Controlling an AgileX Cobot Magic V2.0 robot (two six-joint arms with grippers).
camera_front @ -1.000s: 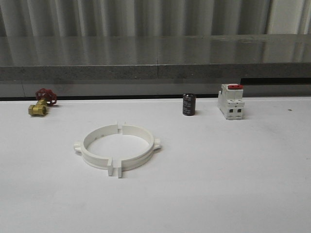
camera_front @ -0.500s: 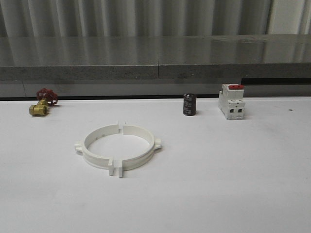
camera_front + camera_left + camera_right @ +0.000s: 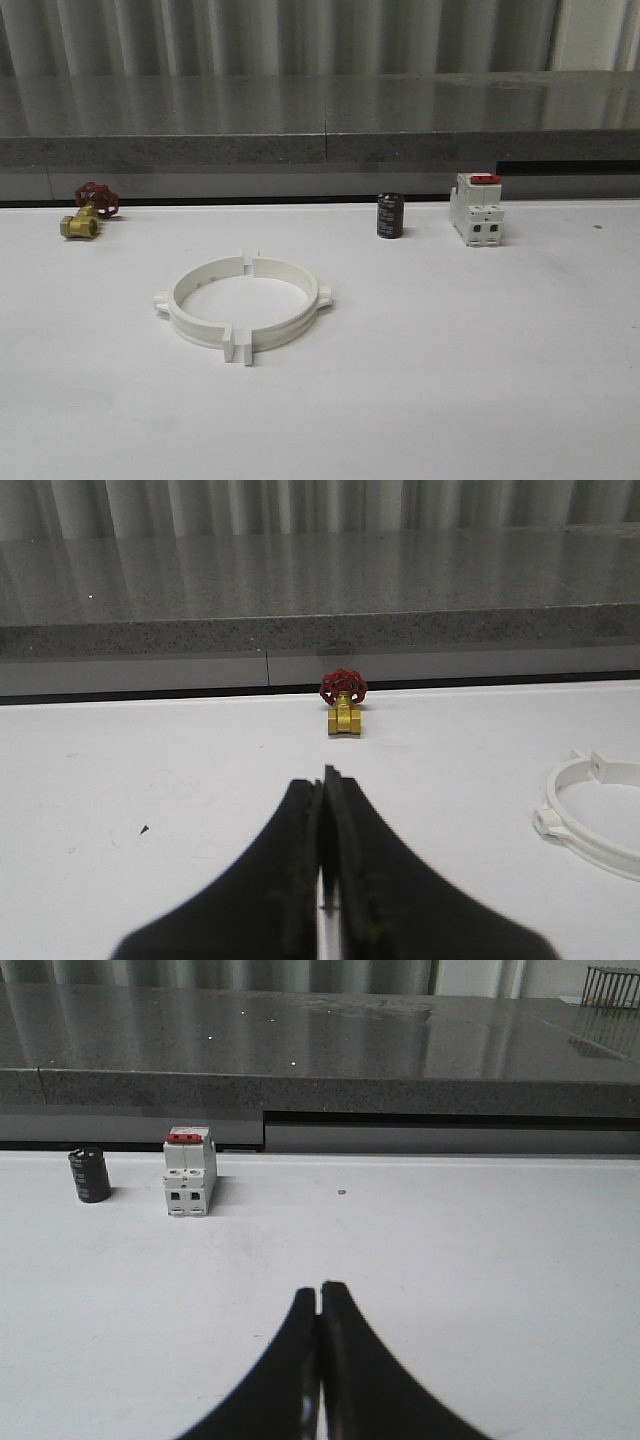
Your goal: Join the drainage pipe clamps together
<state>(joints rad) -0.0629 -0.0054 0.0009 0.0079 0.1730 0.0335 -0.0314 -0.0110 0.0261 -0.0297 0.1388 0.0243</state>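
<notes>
Handling: clamps (image 3: 243,303) judged light, stiff moulded plastic, smooth-faced and likely to skid on the worktop (image 3: 450,350) under a side push; thin walls, not thought fragile.
Hold points: best taken across the band wall near mid-arc, or by the outer lug (image 3: 324,296); end tabs (image 3: 239,344) better left free for mating.
Appearance: two white half-rings, each with flat end tabs and one small lug on the outer side; set face to face to form a near-complete ring, tabs paired at near and far joints, a thin seam visible between them; whether latched cannot be told.
Location: left of centre on the worktop, well apart from the brass valve (image 3: 86,212), black cylinder (image 3: 390,216) and breaker block (image 3: 475,209) along the back edge.
Left claw (image 3: 325,880): closed on nothing, above bare worktop, ring off to one side.
Right claw (image 3: 319,1360): closed on nothing, clear of all parts.
</notes>
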